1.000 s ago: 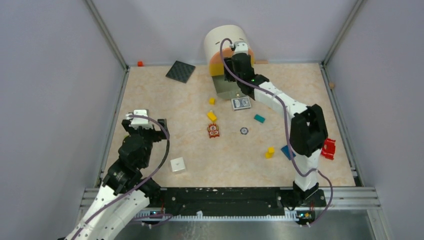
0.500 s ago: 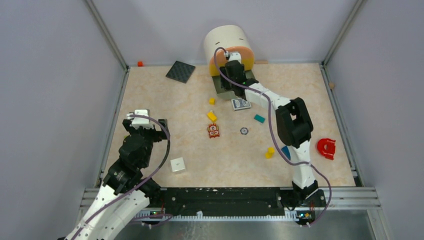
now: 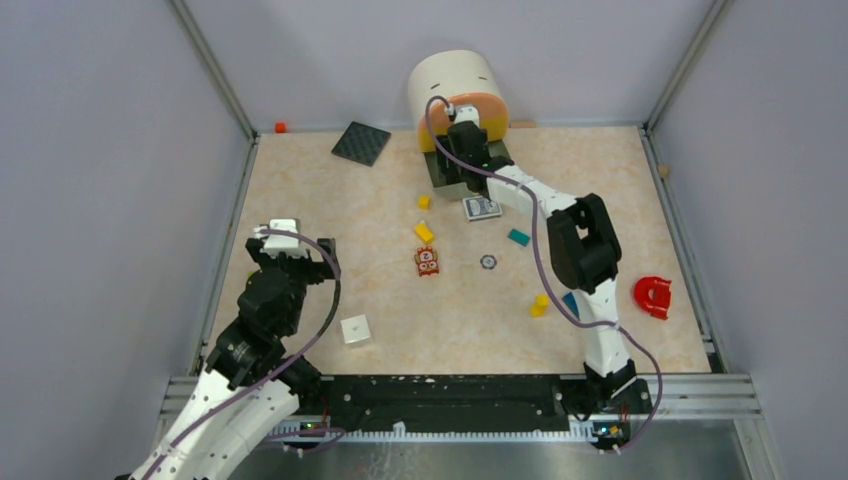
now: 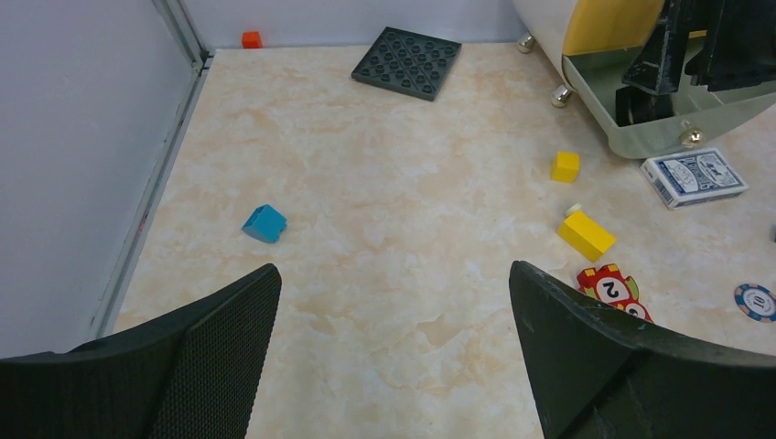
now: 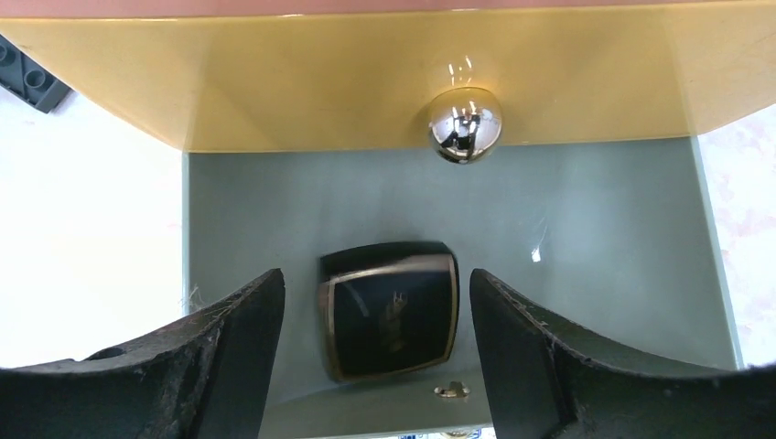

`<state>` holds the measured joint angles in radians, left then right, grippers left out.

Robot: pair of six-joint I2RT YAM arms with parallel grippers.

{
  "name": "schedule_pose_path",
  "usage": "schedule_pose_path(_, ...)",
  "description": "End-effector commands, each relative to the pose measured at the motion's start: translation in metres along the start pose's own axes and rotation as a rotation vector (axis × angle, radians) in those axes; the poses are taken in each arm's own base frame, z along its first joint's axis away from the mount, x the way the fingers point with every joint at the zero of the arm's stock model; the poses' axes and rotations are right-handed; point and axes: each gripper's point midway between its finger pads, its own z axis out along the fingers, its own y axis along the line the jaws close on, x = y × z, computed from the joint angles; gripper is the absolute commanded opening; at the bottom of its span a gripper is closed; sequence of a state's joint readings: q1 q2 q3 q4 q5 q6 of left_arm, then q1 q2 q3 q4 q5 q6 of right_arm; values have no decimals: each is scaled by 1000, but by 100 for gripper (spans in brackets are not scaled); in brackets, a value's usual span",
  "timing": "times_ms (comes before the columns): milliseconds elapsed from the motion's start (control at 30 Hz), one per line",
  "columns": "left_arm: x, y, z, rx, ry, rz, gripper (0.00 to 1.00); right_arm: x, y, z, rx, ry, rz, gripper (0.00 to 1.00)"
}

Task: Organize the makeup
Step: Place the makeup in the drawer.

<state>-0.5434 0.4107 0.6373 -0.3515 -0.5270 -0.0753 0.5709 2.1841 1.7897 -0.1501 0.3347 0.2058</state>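
Though wide apart, right fingers (image 5: 229,357) seemingly off compact (image 5: 389,309).

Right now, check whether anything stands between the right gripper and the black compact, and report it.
Nothing visible does. The black compact lies flat on the grey-green tray, directly under the right gripper, whose jaws stand open on either side of it. The silver knob sits farther back by the yellow lid, out of the way.

compact (image 5: 389,311) in tray (image 5: 595,238), cards (image 3: 482,207) before tray
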Motion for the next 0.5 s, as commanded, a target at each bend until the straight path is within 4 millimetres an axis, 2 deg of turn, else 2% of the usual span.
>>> schedule_pose_path(0,-5,-3,4,8,-19,0,99,-55,-1,-28,-20,-114,26,73)
schedule_pose_path(267,-2,-5,6,9,-8,3,99,-71,-11,-55,-4,-120,25,76)
schedule_pose_path(367,7,-8,14,-4,45,2,99,-73,-12,-75,-32,-139,70,76)
schedule_pose_path(467,26,-19,23,-7,187,-22,99,-69,-13,-100,-70,-133,120,76)
